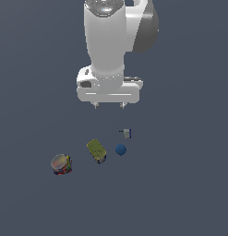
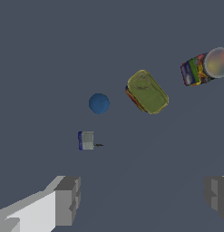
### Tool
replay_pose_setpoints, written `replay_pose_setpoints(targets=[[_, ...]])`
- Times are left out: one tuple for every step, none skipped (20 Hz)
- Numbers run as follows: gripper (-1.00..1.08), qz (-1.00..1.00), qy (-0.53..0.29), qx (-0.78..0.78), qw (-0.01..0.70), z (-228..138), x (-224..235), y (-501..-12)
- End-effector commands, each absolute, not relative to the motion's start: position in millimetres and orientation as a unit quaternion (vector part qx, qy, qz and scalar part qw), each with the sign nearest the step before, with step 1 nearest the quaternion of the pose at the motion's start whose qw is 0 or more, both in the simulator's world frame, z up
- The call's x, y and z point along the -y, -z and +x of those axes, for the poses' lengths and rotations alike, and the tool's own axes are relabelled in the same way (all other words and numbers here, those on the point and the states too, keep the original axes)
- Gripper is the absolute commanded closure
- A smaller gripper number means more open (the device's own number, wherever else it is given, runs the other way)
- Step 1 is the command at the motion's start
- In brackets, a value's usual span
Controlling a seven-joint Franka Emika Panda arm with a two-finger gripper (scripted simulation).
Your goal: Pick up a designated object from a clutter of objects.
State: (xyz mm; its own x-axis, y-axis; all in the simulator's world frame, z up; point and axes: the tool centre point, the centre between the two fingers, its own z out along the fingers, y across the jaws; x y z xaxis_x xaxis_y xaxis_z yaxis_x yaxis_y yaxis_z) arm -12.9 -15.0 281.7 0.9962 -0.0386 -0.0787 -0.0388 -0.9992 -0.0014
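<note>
The end effector [image 1: 109, 105] hangs downward, its fingers spread wide.

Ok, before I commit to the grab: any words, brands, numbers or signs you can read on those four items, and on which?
No legible text anywhere.
Olive-green-topped box: an embossed oval on its top, no letters made out.
Round multicoloured can: its label is only blurred patches of colour, unreadable.
Tiny grey-white block: a blue edge, too small for any marking.
Dark blue ball: plain.
Gripper: unmarked.

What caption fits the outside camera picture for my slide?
Open end effector hangs above green-topped box, blue ball, round can and tiny block.
</note>
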Motion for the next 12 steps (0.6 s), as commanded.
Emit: replay_pose_setpoints(targets=[[-0.92,-0.999,-0.039,-0.019,0.001,-13,15,-282],[-0.92,-0.999,-0.039,-0.019,0.001,-13,15,-282],[-0.92,-0.999,-0.04,-0.019,0.001,-13,16,-281],[-0.92,-0.999,-0.04,-0.018,0.001,-13,17,-281],[-0.92,-0.999,-0.041,-0.016,0.001,-13,18,-280],[-0.92,-0.999,-0.042,-0.015,0.001,-13,19,-279],[-0.92,-0.999,-0.043,-0.013,0.001,-13,21,-278],[-0.92,-0.999,-0.044,-0.011,0.0,-13,23,-277],[-0.92,-0.999,-0.045,-0.011,0.0,-13,24,-277],[-0.92,-0.999,-0.046,-0.01,0.0,-13,25,-276],[-0.92,-0.999,-0.047,-0.01,0.0,-13,26,-276],[-0.92,-0.999,-0.047,-0.01,0.0,-14,27,-276]])
